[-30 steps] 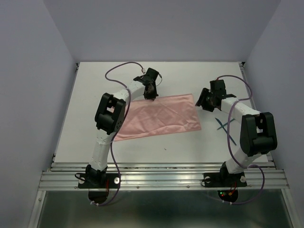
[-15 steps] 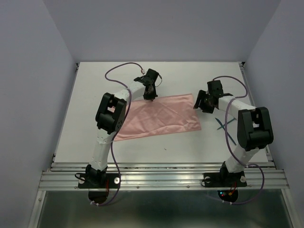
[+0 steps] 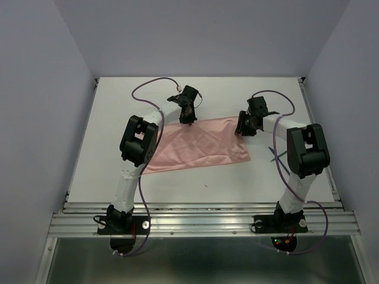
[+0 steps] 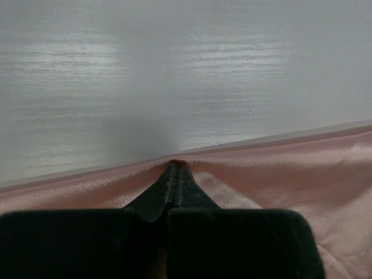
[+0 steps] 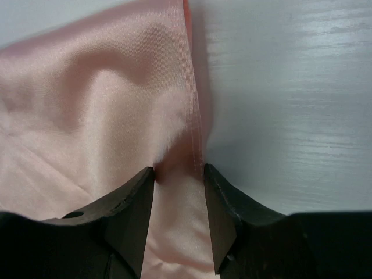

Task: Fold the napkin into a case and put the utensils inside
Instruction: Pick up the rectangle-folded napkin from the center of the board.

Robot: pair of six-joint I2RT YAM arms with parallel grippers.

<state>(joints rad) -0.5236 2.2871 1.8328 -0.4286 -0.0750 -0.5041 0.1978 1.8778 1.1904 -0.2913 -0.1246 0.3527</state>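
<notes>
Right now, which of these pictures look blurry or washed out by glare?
Top view: sharp and evenly lit, with only faint shadows. Left wrist view: the shut left gripper is out of focus, and pale glare bands streak the table. Right wrist view: the weave of the napkin is crisp, with sheen on the table at upper right.

The right arm [image 3: 303,151] is covering part of the utensils [image 3: 273,155] (too small to tell apart). The left arm [image 3: 139,142] is hiding the left edge of the napkin [image 3: 201,145].
</notes>
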